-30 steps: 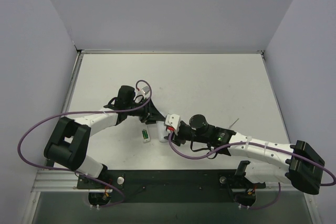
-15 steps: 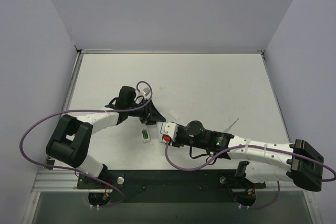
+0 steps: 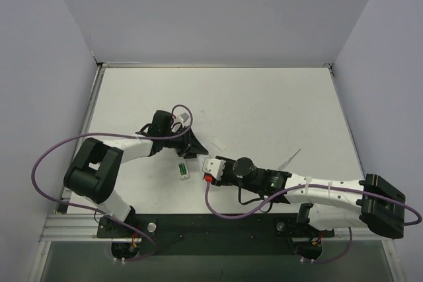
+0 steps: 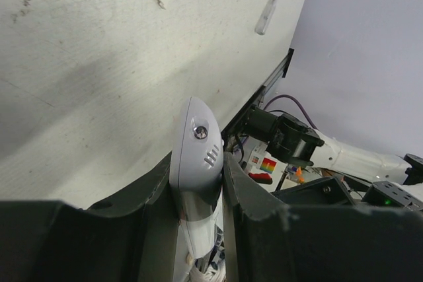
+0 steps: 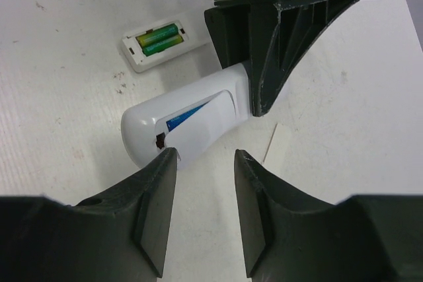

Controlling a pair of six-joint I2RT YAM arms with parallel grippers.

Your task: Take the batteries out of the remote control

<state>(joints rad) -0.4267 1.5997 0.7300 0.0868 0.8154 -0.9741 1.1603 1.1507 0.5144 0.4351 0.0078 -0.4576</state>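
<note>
I'm gripping the white remote point(image 4: 195, 143) with my left tool point(image 4: 196, 186), right tool point(image 5: 205, 183) hovering part-open and empty; no batteries point(image 5: 158, 39) out yet

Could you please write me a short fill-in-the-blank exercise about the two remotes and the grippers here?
1. The left gripper is shut on the larger white ____.
2. Under that remote's part-slid cover, the battery that shows is ____.
3. The small remote lies on the table, and its two batteries are ____.
4. The right gripper has its jaws ____, with nothing between them.

Missing words: remote; blue; green; open.
</note>
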